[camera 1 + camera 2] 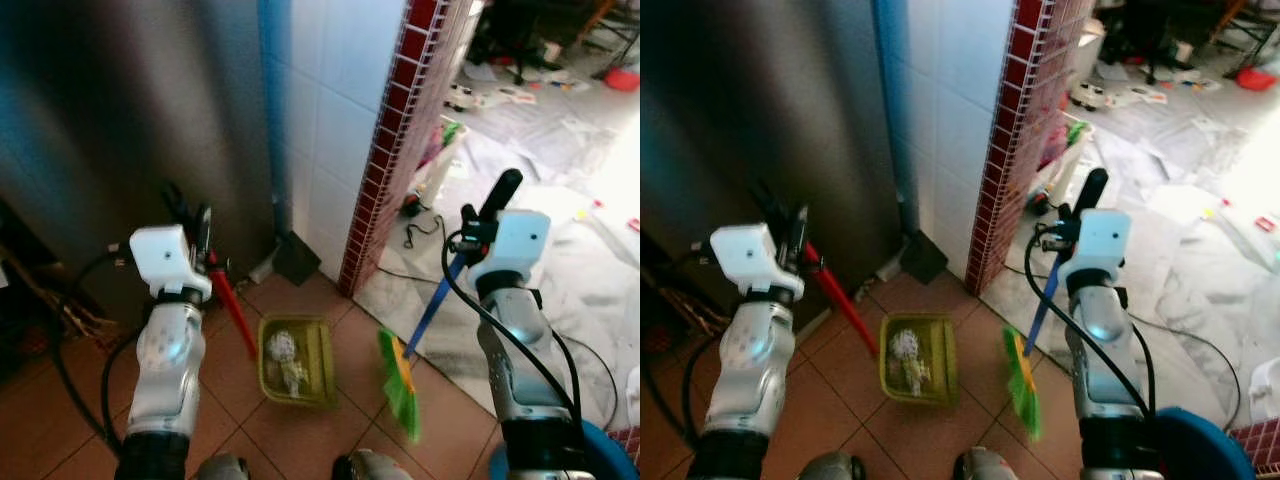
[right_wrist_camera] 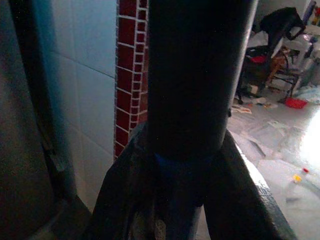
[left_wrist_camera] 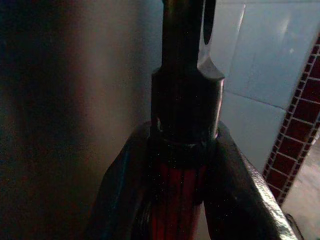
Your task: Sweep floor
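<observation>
A green dustpan (image 1: 296, 360) lies on the brown tile floor ahead of me, with a clump of pale crumpled debris (image 1: 283, 352) inside it. Its red handle (image 1: 231, 307) slants up into my left gripper (image 1: 200, 235), which is shut on it; the left wrist view has the red and black handle (image 3: 182, 150) clamped between both fingers. My right gripper (image 1: 478, 222) is shut on the blue broom handle (image 1: 430, 310) with a black grip (image 1: 500, 190). The green bristle head (image 1: 401, 384) hangs just right of the dustpan, slightly blurred.
A dark metal cabinet (image 1: 130, 110) stands on the left, next to a white tiled wall (image 1: 330, 110) edged with a dark red tile column (image 1: 395, 130). A black dustpan (image 1: 296, 258) leans at the wall base. Cables (image 1: 420, 235), white sheeting and litter lie on the right.
</observation>
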`<state>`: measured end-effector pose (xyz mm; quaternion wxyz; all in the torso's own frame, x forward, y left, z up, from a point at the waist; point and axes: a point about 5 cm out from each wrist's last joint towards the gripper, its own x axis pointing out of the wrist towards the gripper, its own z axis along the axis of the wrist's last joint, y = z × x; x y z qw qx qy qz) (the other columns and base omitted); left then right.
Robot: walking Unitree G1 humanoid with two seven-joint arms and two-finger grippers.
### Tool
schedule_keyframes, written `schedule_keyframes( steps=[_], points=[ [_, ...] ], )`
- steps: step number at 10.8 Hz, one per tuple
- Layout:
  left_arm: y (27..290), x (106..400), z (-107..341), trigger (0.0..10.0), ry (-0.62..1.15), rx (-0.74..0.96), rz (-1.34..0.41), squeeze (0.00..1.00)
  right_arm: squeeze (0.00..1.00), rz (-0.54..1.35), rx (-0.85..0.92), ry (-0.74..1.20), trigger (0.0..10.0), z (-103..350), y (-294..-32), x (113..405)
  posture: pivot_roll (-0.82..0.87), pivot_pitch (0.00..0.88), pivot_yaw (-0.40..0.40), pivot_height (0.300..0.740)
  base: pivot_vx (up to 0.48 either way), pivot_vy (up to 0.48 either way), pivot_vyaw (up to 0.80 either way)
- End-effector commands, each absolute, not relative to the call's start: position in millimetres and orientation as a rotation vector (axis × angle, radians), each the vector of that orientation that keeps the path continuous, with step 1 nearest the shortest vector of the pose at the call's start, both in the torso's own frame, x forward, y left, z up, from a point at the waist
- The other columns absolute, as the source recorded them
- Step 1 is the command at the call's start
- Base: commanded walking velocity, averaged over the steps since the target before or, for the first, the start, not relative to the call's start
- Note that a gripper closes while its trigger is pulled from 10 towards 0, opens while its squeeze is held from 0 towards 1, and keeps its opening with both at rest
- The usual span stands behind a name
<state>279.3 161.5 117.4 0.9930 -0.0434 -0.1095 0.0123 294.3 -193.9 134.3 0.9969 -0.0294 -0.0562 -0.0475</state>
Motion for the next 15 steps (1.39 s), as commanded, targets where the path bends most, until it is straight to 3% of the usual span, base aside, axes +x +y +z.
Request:
schedule_keyframes(
  steps=[1, 6, 15],
  points=[
    [155.1, 279.6, 136.6, 10.0, -0.294, -0.133, -0.005, 0.0, 0.0, -0.118, -0.057, -0.129, 10.0, 136.0, -199.0, 291.5, -0.1, 0.0, -0.033, 0.74, 0.0, 0.0, -0.73],
    [150.3, 277.5, 138.7, 10.0, -0.271, -0.149, -0.039, 0.0, 0.0, -0.076, -0.053, -0.119, 10.0, 130.8, -186.8, 293.2, -0.09, 0.0, -0.037, 0.74, 0.0, 0.153, -0.79],
    [145.9, 273.1, 148.3, 10.0, -0.187, -0.151, -0.088, 0.0, 0.0, -0.077, -0.059, -0.117, 10.0, 128.9, -182.7, 298.1, -0.09, 0.0, -0.024, 0.74, 0.0, 0.327, -0.78]
  ],
)
